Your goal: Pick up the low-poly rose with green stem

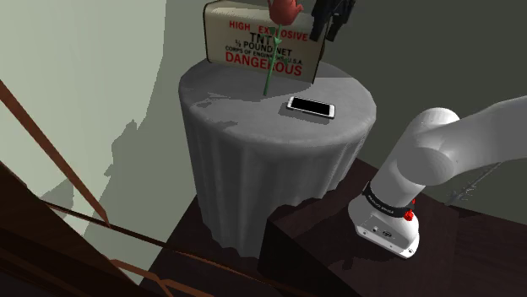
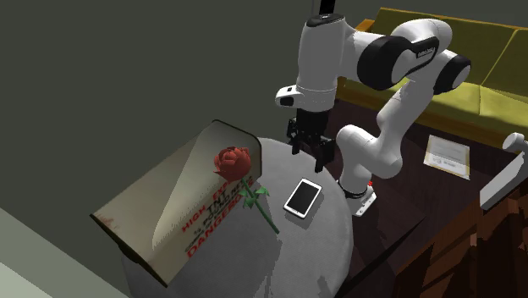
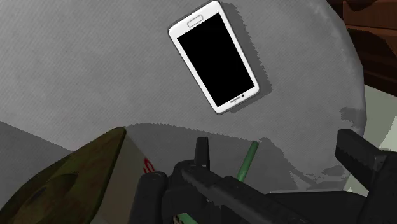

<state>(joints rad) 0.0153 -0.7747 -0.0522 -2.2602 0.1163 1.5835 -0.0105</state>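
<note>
Against the lettered face of a box [image 2: 169,212], the rose [image 2: 233,161] stands nearly upright, its red bloom on top and the foot of its green stem on the round cloth-draped surface [image 1: 253,152]. A white phone [image 1: 311,107] lies flat near the stem's foot. The end effector [image 2: 311,157] hangs above the surface beside the rose, its fingers apart and not gripping anything.

In the shoulder view, the top edge cuts off the tip of the rose [image 1: 285,8] bloom in front of the lettered box, and the gripper [image 1: 327,34] just beside it. The stem [image 1: 268,72] covers part of the box's smallest print. In the wrist view, you see a short green piece of stem beside the box's corner; the rest lies behind the gripper's black body. The grey cloth [image 1: 262,169] hides the table [image 1: 236,89] below its top.
</note>
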